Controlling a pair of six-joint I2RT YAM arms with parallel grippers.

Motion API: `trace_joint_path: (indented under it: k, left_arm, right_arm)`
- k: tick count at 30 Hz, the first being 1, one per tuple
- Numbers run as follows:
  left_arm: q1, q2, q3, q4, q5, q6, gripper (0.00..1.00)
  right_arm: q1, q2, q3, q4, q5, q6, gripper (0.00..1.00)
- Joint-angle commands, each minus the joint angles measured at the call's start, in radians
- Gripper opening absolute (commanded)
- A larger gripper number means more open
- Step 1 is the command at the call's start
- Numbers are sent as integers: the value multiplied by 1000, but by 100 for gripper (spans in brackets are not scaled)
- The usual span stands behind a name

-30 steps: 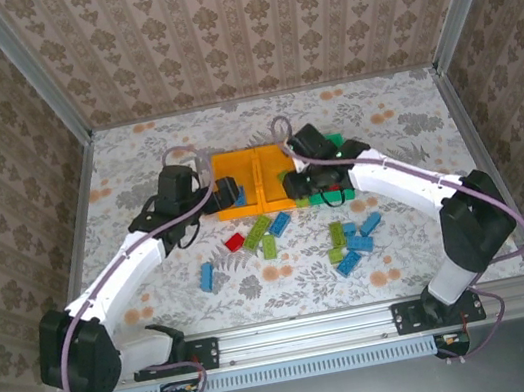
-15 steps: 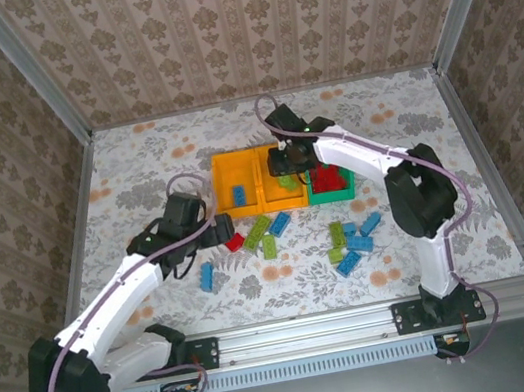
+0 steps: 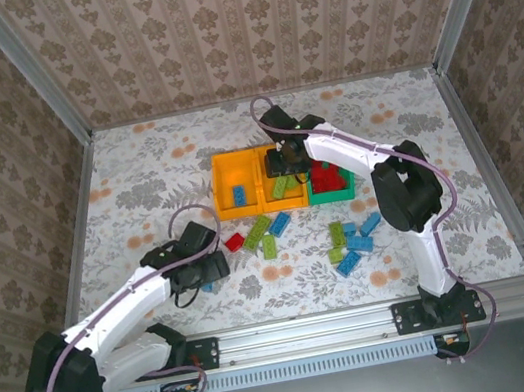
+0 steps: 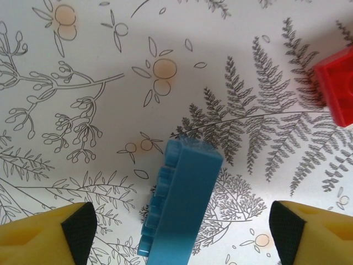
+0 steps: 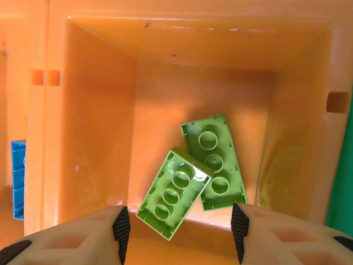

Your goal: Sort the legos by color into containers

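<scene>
Hidden or cut off:
- The red studded plastic brick [image 4: 337,83] is clipped by the right edge of the left wrist view.
- The blue brick [image 5: 18,178] in the left orange plastic bin [image 3: 222,177] is partly hidden by the bin's wall in the right wrist view.
- From above, the right claw [image 3: 283,164] masks part of the middle orange plastic bin [image 5: 94,127].
- From above, the left claw [image 3: 201,266] partly covers the blue studded plastic brick [image 4: 182,201] under it.

Left claw: spread, with pads [image 4: 81,226] either side of that blue brick and not touching it. The brick lies on its side on the near-left part of the surface [image 3: 137,177].

Right claw: fingers [image 5: 118,227] apart, nothing pinched, hanging over the middle bin. Two lime green studded bricks [image 5: 214,163] lie in that bin, one leaning on the other.

The green plastic bin [image 3: 331,198] sits just right of the middle bin and holds red bricks; I can't count them. The three bins stand side by side in a row at mid-surface.

Loose bricks [image 3: 269,245] in red, green and blue are scattered between the bins and the near edge.

Surface: white sheet with a floral print. The walls have damask wallpaper, and aluminium rails frame the cell.
</scene>
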Motion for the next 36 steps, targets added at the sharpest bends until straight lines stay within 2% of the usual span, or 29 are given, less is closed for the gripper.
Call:
trace_joint_path:
  k: [1,5,10,17,21,26,32,36]
  left_arm:
    - [-7,28,-30,25,18,-30,80]
    - [-7,76,-56,96,46,-28,74]
    - [-7,113,-57,136,42,-13,47]
    - [-2,93,-47,148,24,3,27]
    - [-2,20,15,125,-23,24,24]
    - [14,-5,180,161,-73,155,23]
    - [63,161,401,242,48,307,24]
    - [81,317,535,252,102,387,25]
  right_arm:
    - [-3,-33,6,-28,12,10,59]
    - [-3,-136,-78,23,12,21,64]
    - [-3,-284,-214,50,52,23,67]
    - [-18,-455,-405,6,142,47,70]
    - [-35,-569,-545,2,176,99,70]
    - [-38,-682,-696,-21,207,160,71]
    - [-68,-809,-826,-77,279,271,74]
    - [-140,-885,-912,-77,256,323,74]
